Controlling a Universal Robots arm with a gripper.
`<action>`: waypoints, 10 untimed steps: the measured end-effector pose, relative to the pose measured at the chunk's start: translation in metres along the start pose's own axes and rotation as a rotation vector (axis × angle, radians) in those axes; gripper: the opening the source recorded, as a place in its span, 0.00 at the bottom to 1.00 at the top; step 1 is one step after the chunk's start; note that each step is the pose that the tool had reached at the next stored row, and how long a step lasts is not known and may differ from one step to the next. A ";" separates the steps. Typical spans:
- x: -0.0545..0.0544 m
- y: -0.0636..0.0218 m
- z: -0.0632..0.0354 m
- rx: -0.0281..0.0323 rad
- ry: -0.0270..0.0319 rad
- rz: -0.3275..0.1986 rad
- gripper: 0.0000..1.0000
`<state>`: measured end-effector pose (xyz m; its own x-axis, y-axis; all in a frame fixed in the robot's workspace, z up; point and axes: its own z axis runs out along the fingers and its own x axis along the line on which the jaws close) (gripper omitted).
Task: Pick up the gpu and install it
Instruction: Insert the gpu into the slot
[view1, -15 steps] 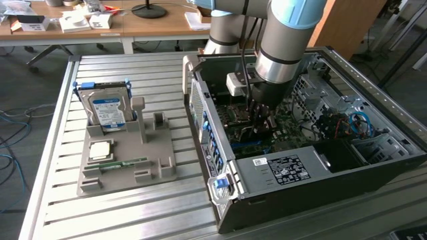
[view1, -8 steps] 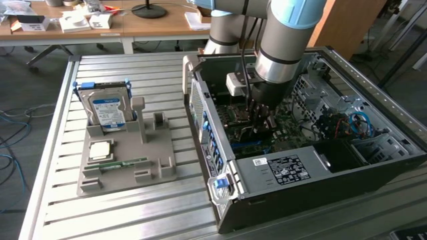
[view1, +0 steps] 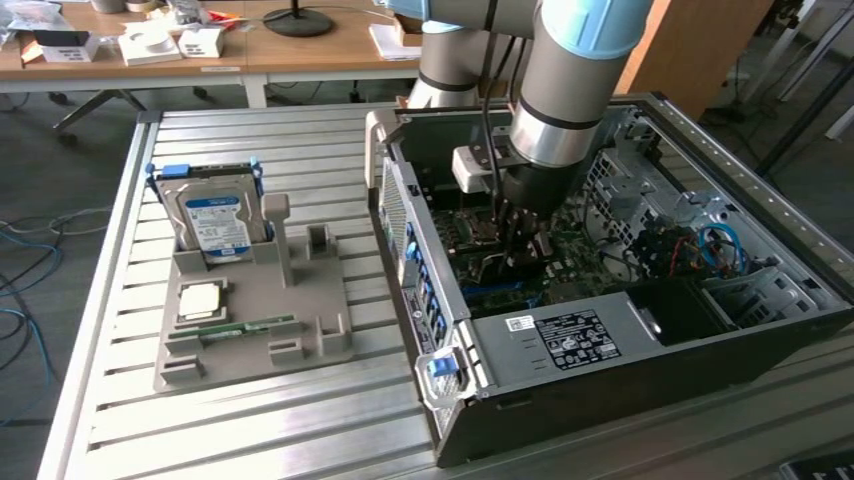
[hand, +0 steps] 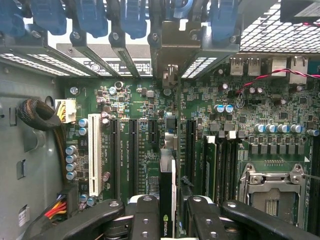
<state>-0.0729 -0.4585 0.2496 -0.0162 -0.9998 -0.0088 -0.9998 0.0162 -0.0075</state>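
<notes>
Holding gpu (hand: 167, 195) edge-on, hand (hand: 172, 212) clamped on it, inside pc case (view1: 667, 390) mid exterior view, just above mobo slots (hand: 132, 150). Risk: edge off-slot or bracket snags the rear frame, so card jams/flexes.

The graphics card (hand: 167, 190) between the jaws carries on its edge, right between them, a small logo sign and the brand name NVIDIA in white letters. On the green board (hand: 125, 150), ahead of the jaws, small white print runs along the long slots, but it is too fine to read. In the exterior view, the black label (view1: 577, 340) and the white barcode sticker (view1: 518, 322), both near the jaws, and the blue-white label of the hard drive (view1: 214, 222), well apart from them, bear print that cannot be read.
</notes>
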 end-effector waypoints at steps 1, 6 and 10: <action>0.000 0.0000 0.0000 0.0000 0.0000 0.000 0.26; 0.000 0.0000 0.0007 0.0001 -0.0003 0.000 0.26; 0.000 0.0000 0.0007 0.0000 -0.0001 0.000 0.26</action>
<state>-0.0729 -0.4584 0.2489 -0.0161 -0.9998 -0.0089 -0.9998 0.0162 -0.0075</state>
